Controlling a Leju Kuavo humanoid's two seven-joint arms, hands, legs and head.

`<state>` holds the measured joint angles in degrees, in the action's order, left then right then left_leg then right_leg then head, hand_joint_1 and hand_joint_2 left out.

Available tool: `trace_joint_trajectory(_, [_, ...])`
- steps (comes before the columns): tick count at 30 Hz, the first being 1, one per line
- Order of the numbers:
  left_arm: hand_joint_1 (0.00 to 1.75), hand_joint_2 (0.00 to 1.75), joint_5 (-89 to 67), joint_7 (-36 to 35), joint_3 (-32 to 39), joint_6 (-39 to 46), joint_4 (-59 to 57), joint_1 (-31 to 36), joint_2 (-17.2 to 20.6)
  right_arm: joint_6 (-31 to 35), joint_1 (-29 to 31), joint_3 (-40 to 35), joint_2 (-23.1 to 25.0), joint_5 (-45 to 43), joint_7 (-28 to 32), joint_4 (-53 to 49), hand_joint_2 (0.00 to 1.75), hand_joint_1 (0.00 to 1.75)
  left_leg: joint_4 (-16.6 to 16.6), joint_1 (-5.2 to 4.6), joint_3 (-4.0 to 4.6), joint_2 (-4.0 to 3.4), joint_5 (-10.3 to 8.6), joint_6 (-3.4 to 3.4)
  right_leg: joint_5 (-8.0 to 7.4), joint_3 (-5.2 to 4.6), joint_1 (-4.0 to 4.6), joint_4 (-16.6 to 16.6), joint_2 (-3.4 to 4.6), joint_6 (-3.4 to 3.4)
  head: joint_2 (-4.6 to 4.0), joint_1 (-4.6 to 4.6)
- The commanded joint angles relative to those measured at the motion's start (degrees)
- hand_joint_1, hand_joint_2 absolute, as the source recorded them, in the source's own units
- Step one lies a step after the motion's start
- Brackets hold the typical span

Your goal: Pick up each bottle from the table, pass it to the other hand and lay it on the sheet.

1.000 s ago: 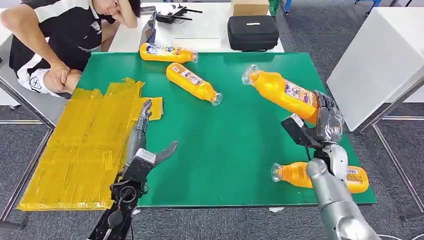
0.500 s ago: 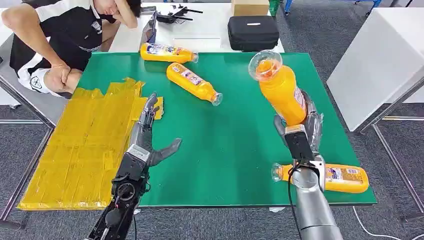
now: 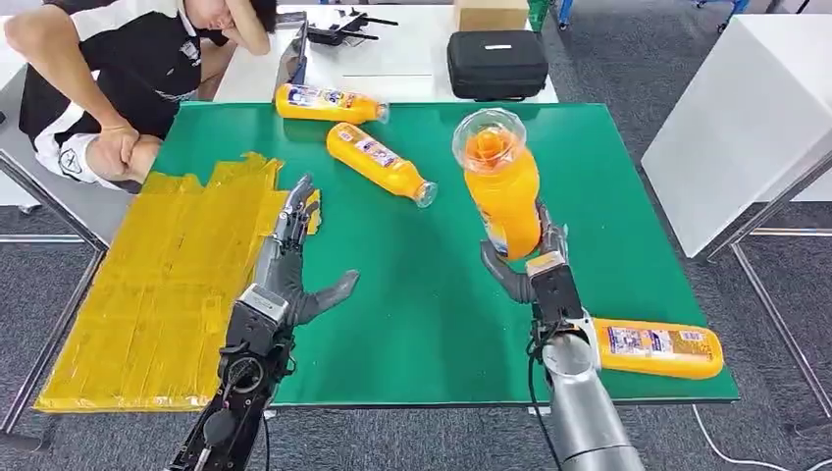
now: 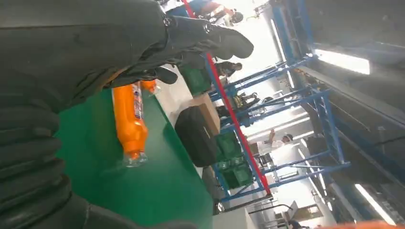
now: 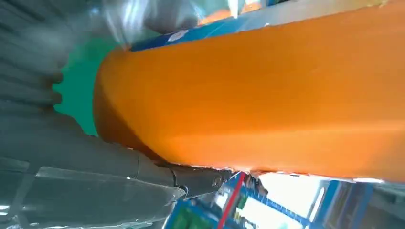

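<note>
At frame centre I held the bottle (image 3: pixel 502 191) upright in my right hand (image 3: pixel 530 263), base gripped, so the left hand (image 3: pixel 289 265), fingers spread wide, could receive it.

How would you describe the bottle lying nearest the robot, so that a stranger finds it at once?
Look at the green table, at its near right corner. The bottle lies there on its side beside the right arm, apart from the two bottles at the far edge.

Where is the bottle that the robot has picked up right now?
In the head view, the bottle is held upright above the green table, right of centre, by the right robot hand, cap end toward the camera.
</note>
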<state>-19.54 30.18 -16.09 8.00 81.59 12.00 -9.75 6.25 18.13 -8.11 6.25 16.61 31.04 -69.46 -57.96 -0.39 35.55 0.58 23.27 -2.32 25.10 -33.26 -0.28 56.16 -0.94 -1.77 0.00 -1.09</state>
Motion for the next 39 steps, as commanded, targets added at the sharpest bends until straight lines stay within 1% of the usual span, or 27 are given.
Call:
trace_joint_trajectory(1, [0.00, 1.75, 0.41, -0.68, -2.79, -0.49, -0.04, 1.23, 1.80, -1.39, 5.92, -4.65, 1.55, 0.03, 0.19, 10.59, 1.75, 1.75, 0.00, 0.03, -0.13, -0.23, 0.05, 0.11, -0.02, 0.10, 0.02, -0.03, 0.25, 0.03, 0.00, -0.02])
trace_joint_trajectory(2, [0.00, 1.75, 0.47, -0.80, -2.88, -0.60, 0.01, 1.23, 1.78, -1.37, 6.36, -5.29, 1.93, 0.37, 0.17, 11.21, 1.75, 1.75, -0.02, 0.05, -0.16, -0.31, 0.07, 0.16, -0.02, 0.11, 0.04, -0.03, 0.33, 0.04, 0.00, 0.00])
trace_joint_trajectory(3, [0.00, 1.75, 0.48, -0.84, -3.00, -0.63, 0.09, 1.19, 1.76, -1.43, 6.71, -5.74, 2.16, 0.49, 0.20, 11.74, 1.75, 1.75, 0.00, 0.02, -0.10, -0.18, 0.02, 0.13, 0.00, 0.07, 0.01, 0.00, 0.19, 0.03, 0.00, 0.00])
trace_joint_trajectory(5, [0.00, 1.75, 0.47, -0.84, -3.16, -0.62, 0.12, 1.11, 1.67, -1.14, 6.98, -6.31, 2.66, 0.88, 0.11, 12.00, 1.75, 1.75, 0.00, 0.02, -0.08, -0.20, 0.02, 0.12, -0.01, 0.05, 0.01, 0.00, 0.22, 0.03, 0.00, 0.00])
trace_joint_trajectory(7, [0.00, 1.75, 0.47, -0.85, -3.51, -0.56, 0.01, 1.13, 1.69, -1.46, 7.62, -7.52, 3.10, 1.25, 0.15, 12.98, 1.75, 1.75, -0.03, 0.06, -0.19, -0.31, 0.07, 0.21, 0.01, 0.14, 0.04, 0.00, 0.34, 0.06, 0.00, 0.00])
trace_joint_trajectory(12, [0.00, 1.75, 0.53, -0.91, -3.91, -0.48, 0.22, 1.30, 1.75, -1.60, 8.34, -10.10, 4.16, 2.40, -0.09, 14.50, 1.75, 1.75, 0.00, 0.04, -0.10, -0.16, 0.01, 0.13, 0.00, 0.07, 0.03, -0.02, 0.17, 0.03, 0.00, 0.00])
trace_joint_trajectory(13, [0.00, 1.75, 0.60, -0.96, -3.87, -0.44, 0.25, 1.38, 1.73, -1.51, 8.28, -10.71, 4.39, 2.80, -0.12, 14.68, 1.75, 1.75, -0.01, 0.05, -0.15, -0.23, 0.04, 0.17, 0.01, 0.11, 0.04, -0.01, 0.26, 0.04, 0.00, 0.00])
trace_joint_trajectory(19, [0.00, 1.75, 1.38, -1.20, -3.56, -0.55, 0.26, 1.36, 1.27, -1.45, 8.94, -14.71, 4.72, 4.93, -0.24, 16.74, 1.75, 1.75, 0.00, 0.02, -0.08, -0.16, 0.00, 0.12, -0.01, 0.04, 0.01, 0.00, 0.17, 0.02, 0.00, -0.02])
trace_joint_trajectory(23, [0.00, 1.75, 1.75, -1.21, -3.58, -0.84, -0.08, 1.88, 1.00, -1.64, 9.63, -16.10, 5.39, 5.21, -0.31, 18.44, 1.75, 1.75, -0.02, 0.04, -0.10, -0.17, 0.02, 0.15, 0.00, 0.08, 0.03, 0.00, 0.19, 0.03, 0.00, 0.00])
trace_joint_trajectory(33, [0.00, 1.75, 2.51, -0.99, -3.03, -0.63, -0.67, 2.35, 1.36, -2.12, 9.93, -20.29, 6.04, 6.94, 0.33, 19.71, 1.75, 1.75, -0.02, 0.05, -0.11, -0.13, 0.02, 0.16, 0.02, 0.09, 0.03, 0.01, 0.15, 0.04, 0.00, 0.00])
trace_joint_trajectory(39, [0.00, 1.75, 2.76, -0.88, -2.98, -0.39, -0.88, 2.45, 1.58, -2.39, 11.10, -22.81, 7.09, 7.28, 0.40, 22.28, 1.75, 1.75, -0.01, 0.04, -0.10, -0.14, 0.00, 0.14, 0.00, 0.06, 0.02, 0.01, 0.16, 0.03, 0.00, 0.00])
